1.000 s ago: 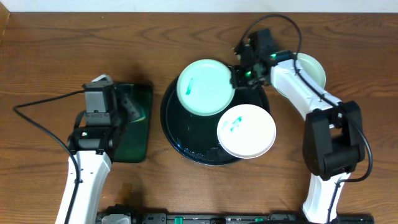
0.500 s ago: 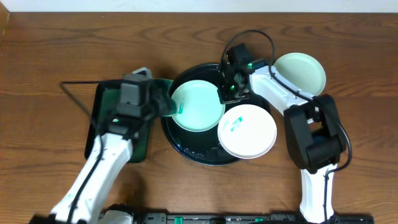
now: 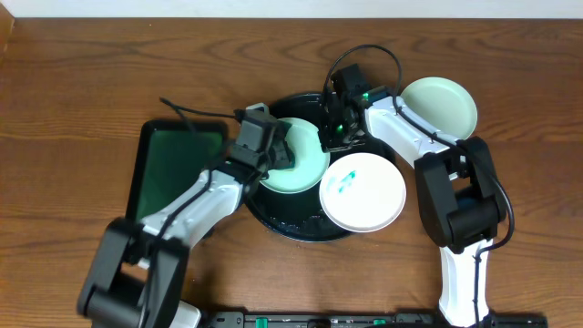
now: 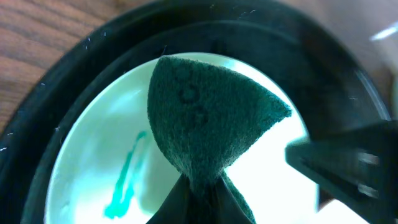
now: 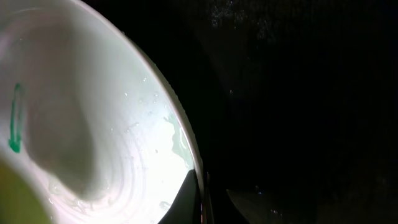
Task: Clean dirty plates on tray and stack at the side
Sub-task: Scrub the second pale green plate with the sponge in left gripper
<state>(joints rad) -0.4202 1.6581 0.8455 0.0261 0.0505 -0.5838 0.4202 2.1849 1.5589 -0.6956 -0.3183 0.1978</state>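
My left gripper hangs over the mint plate on the black tray; my right gripper touches that plate's right rim

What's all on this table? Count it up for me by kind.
Plates: 3 (mint plate, white smeared plate, pale plate on the wood)
Trays: 2 (black round tray, green rectangular tray)
Sponge: 1
Total: 6

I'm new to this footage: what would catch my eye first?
A glossy black tray sits mid-table, holding a mint plate with a teal smear. The left hand pinches a dark green sponge over that plate, while the right hand grips its rim. A second smeared white plate overlaps the tray's right edge.
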